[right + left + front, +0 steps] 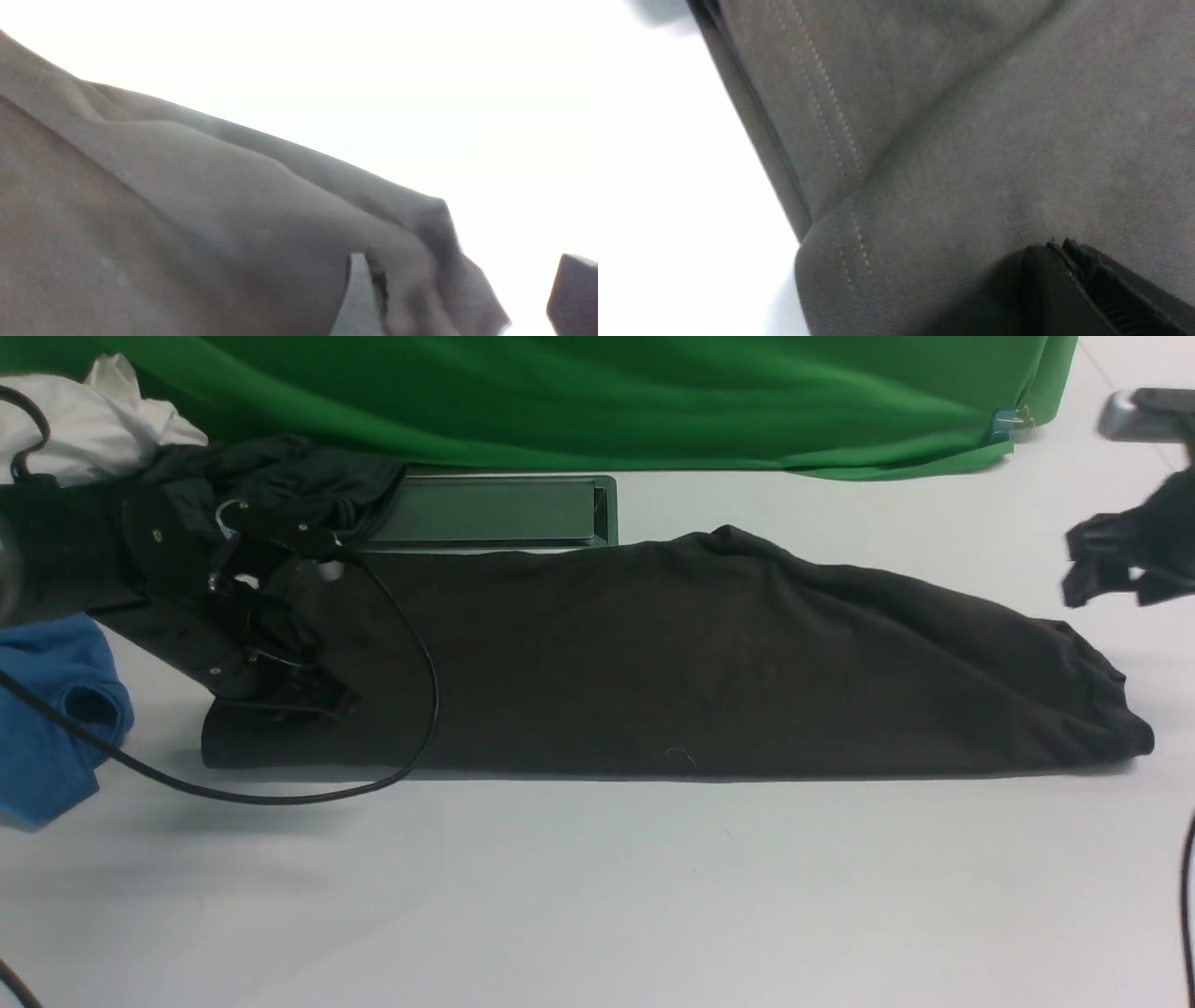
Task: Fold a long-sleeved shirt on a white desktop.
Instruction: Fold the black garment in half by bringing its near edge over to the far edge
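Shirt (pixel 672 672) lay left-right; right jaws (pixel 1111 590), wide apart and empty, were nearer its right end; left jaws (pixel 347 702) closed, grip unclear.

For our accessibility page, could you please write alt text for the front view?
A dark long-sleeved shirt lies stretched sideways across a white desktop, with the robot's left gripper at its left part. The right gripper, jaws apart, hovers beyond its right end. Behind are a green cloth and other garments.
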`<action>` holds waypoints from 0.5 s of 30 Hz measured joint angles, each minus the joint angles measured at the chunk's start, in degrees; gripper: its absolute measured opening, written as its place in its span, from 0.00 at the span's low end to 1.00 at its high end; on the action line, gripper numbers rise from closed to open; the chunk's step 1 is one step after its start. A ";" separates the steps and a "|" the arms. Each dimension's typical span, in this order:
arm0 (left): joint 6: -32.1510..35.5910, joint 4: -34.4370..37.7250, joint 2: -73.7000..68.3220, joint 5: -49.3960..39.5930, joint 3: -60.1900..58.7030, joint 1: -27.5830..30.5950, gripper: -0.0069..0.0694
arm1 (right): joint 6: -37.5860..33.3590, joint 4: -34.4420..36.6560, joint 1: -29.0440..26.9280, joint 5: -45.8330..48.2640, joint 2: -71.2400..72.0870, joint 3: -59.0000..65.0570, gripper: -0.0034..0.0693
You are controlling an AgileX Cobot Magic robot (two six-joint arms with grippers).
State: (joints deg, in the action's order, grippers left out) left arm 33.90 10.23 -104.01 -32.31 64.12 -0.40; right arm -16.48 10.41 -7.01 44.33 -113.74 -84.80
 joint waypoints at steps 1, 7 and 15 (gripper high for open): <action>0.00 0.00 0.00 0.00 -0.05 0.00 0.11 | -0.54 0.00 0.14 -0.15 -0.19 0.05 0.71; 3.81 2.08 -0.05 -0.26 -0.49 -0.63 0.11 | -4.30 0.07 2.50 -5.73 -5.99 0.17 0.72; 6.33 2.92 -0.76 2.33 -2.30 -0.63 0.11 | -5.01 0.18 2.50 -6.46 -7.23 0.17 0.53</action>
State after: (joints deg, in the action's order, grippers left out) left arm 40.23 13.15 -104.77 -29.97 61.81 -1.03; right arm -21.48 10.58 -4.50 37.87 -120.97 -84.63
